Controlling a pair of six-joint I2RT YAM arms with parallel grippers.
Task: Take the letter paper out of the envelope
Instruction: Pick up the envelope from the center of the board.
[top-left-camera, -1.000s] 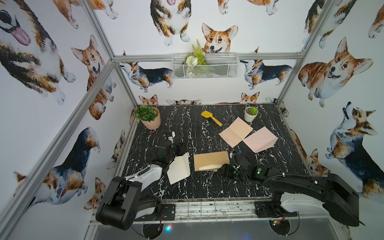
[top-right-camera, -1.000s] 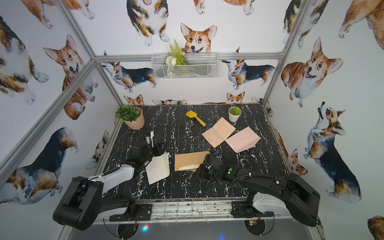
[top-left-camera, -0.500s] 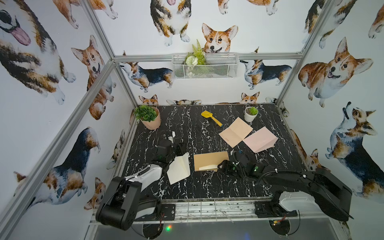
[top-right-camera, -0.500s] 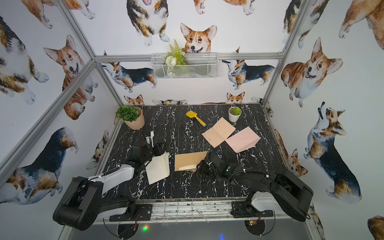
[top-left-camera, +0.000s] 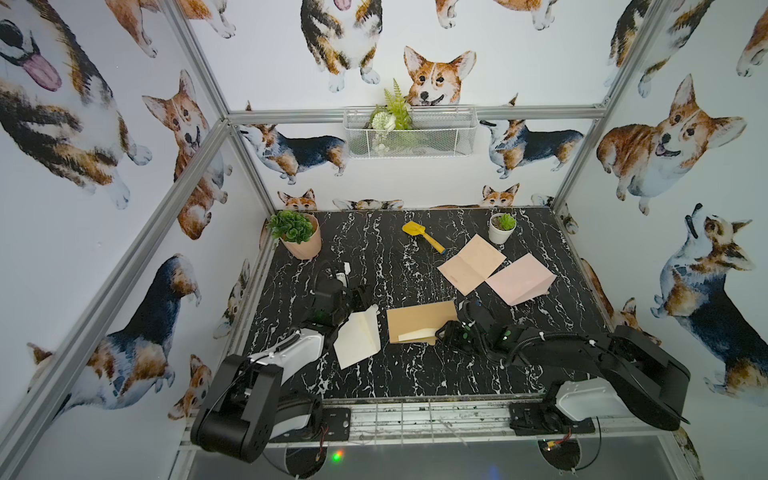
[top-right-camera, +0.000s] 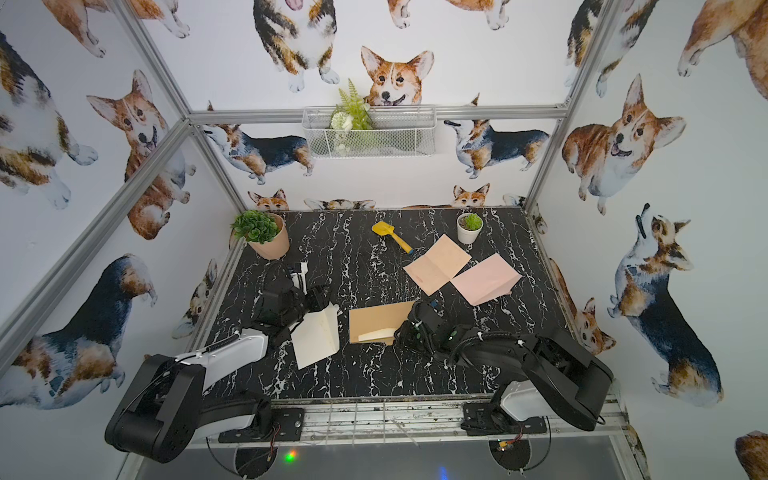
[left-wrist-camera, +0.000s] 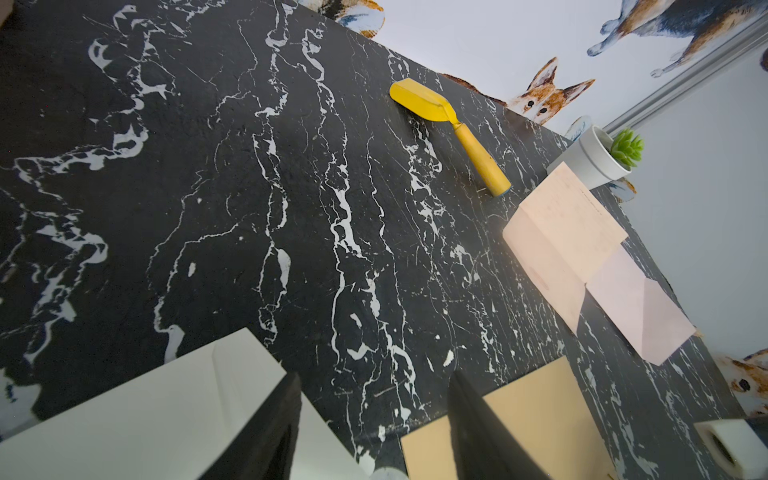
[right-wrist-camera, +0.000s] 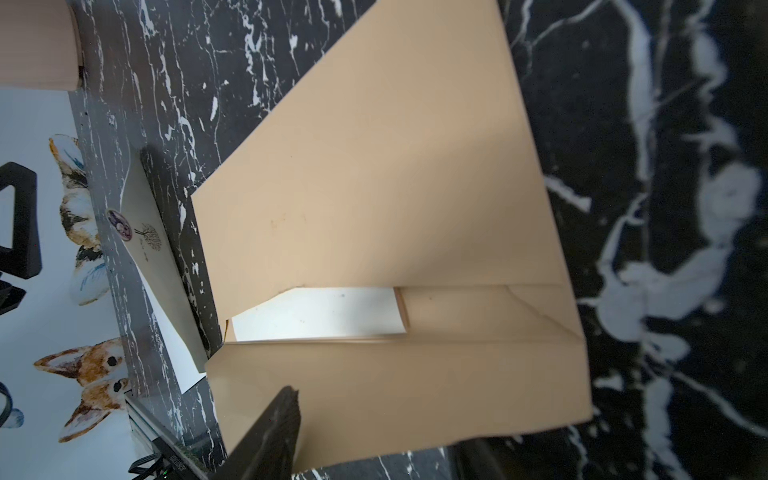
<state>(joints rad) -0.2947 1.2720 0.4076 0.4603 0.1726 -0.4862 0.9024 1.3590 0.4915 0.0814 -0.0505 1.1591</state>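
The brown envelope (top-left-camera: 419, 320) lies flat in the middle of the table (top-left-camera: 415, 374), its flap laid open on the side nearest the right gripper (top-left-camera: 442, 331). And there's the letter paper (top-left-camera: 415, 334), a pale strip in the mouth with most of it inside. The right wrist view makes it plain: the paper (right-wrist-camera: 320, 313) sits tucked under the envelope's upper layer, only one band bare. That open mouth probably faces the right arm so the claw can get at the sheet edge-on.

The right arm reaches in low and stretched out from its base at the front rail, wrist close to the tabletop, claw at the envelope's near corner. Its jaws stand parted, one finger (right-wrist-camera: 270, 436) over the flap and the other just off its edge. Nothing visibly pinched, and the paper is not in its grasp.

Over on the other side, the left gripper (top-left-camera: 359, 296) hangs by the upturned edge of a cream envelope (top-left-camera: 357, 340), forearm running up the table's left side, claw turned toward the middle. Its jaws are well apart too and hold nothing. It sits beside the brown envelope, perhaps placed to pin it while the sheet is drawn.
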